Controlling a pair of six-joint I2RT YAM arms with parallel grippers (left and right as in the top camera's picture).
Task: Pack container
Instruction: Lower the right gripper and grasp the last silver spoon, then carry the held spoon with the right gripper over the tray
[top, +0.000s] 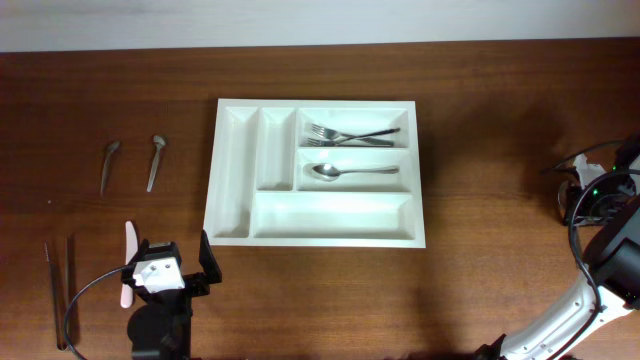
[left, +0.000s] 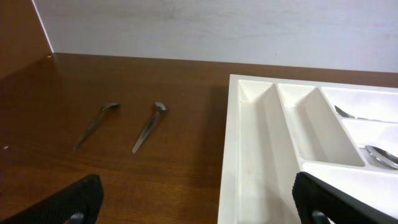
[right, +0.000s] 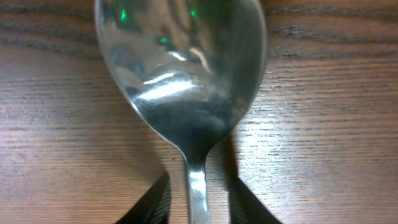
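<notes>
The white container (top: 232, 170) lies in the middle of the table, with two forks (top: 345, 133) in its upper long slot and a spoon (top: 345, 171) in the slot below. At the far right, my right gripper (right: 200, 182) sits low over the wood, its fingers (right: 160, 193) close on either side of the neck of a steel spoon (right: 180, 68). A sliver of wood still shows beside the handle. My left gripper (top: 172, 262) hovers wide open and empty near the container's front left corner (left: 249, 180).
Two small metal spoons (top: 108, 165) (top: 155, 162) lie left of the container. Two thin dark sticks (top: 58, 290) and a pale pink utensil (top: 129, 270) lie by the front left edge, beside my left arm. Cables (top: 585, 185) crowd the right edge.
</notes>
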